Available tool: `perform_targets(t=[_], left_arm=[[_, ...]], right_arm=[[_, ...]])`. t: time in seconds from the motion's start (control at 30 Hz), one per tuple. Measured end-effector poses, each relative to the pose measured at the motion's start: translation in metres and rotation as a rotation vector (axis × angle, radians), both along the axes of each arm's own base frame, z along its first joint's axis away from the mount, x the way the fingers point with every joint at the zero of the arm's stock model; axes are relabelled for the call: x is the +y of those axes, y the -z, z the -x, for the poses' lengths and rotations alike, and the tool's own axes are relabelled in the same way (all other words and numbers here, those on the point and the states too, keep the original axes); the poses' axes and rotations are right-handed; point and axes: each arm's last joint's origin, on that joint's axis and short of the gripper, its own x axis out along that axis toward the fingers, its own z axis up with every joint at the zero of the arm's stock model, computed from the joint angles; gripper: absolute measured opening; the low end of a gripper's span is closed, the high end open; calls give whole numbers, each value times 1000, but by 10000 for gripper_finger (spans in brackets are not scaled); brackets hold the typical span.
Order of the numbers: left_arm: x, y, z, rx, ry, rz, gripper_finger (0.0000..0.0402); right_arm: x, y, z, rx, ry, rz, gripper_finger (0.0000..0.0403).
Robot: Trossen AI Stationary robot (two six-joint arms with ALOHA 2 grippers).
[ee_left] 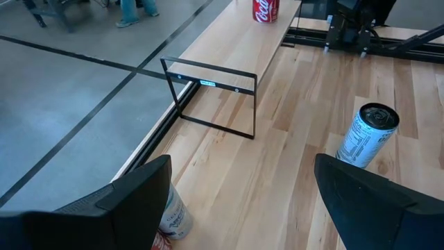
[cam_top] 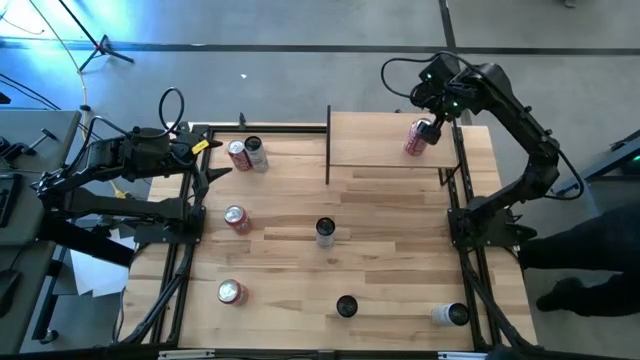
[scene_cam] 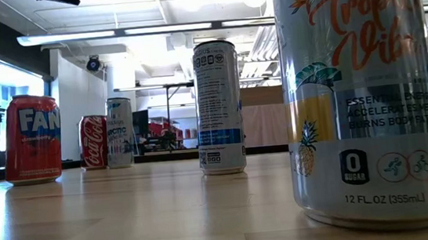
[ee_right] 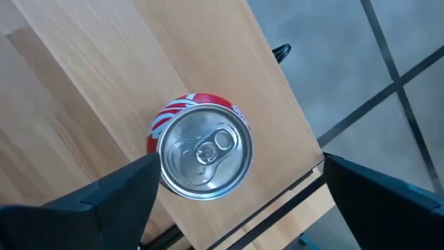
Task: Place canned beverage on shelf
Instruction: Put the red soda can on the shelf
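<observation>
Setting: light-wood desk (cam_top: 380,230) in a big open room, grey floor around it.
Shelf: small light board with black frame (cam_top: 390,140), upper right of the high view.
Task can: red cola can (cam_top: 418,138), upright on the shelf near its right end; silver top with pull tab, red side with white lettering.
Right claw: (cam_top: 435,125) directly over the can, fingers spread wide either side, not pinching it.
Left claw: (cam_top: 205,165) waits at upper left of the desk, fingers apart, empty.
Progress: this can looks placed; what's left is lifting the right arm clear.
Other cans: several upright on the desk, e.g. a slim white one (cam_top: 325,232) mid-desk.
</observation>
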Motion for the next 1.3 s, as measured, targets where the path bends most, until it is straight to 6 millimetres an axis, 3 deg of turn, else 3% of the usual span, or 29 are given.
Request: perform_targets(t=[0.37, 0.77, 0.9, 1.1, 1.3], left_arm=[[0, 0, 0, 0, 0, 0, 335], [0, 0, 0, 0, 0, 0, 335], [0, 0, 0, 0, 0, 0, 335], [0, 0, 0, 0, 0, 0, 335], [0, 0, 0, 0, 0, 0, 335]], right_arm=[[6, -6, 7, -60, 129, 13, 400], [44, -25, 26, -329, 362, -43, 400], [58, -14, 27, -360, 459, -101, 400], [90, 18, 39, -366, 557, -217, 400], [122, 48, 59, -557, 598, -321, 400]])
